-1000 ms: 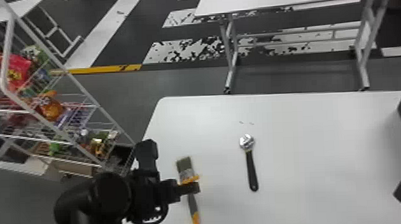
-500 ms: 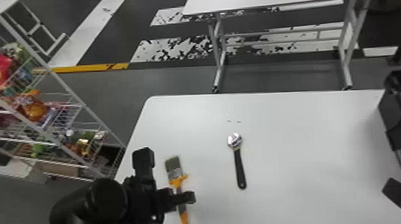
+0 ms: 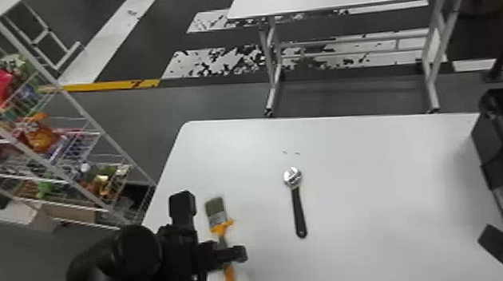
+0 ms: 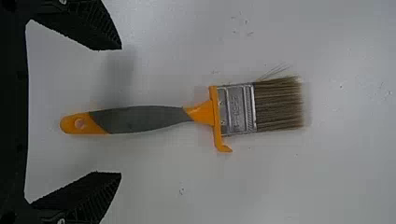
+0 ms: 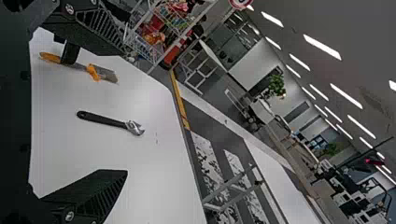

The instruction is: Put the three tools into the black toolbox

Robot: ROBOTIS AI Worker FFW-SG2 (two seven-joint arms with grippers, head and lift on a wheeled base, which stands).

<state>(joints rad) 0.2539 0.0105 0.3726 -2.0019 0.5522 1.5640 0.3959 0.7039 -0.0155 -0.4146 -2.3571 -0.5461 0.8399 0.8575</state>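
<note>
With fingers spread like the right gripper (image 5: 125, 114), the left gripper (image 4: 121, 111) has shifted along the paintbrush (image 4: 236, 109) towards its handle end, likely to grasp.

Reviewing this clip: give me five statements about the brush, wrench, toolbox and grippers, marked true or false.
1. The brush lies left of the wrench in the head view. True.
2. The left gripper is clamped on the brush handle. False: its fingers are open, with gaps either side of the handle.
3. The wrench is inside the toolbox. False: it lies on the white table.
4. The right gripper is open and empty. True.
</note>
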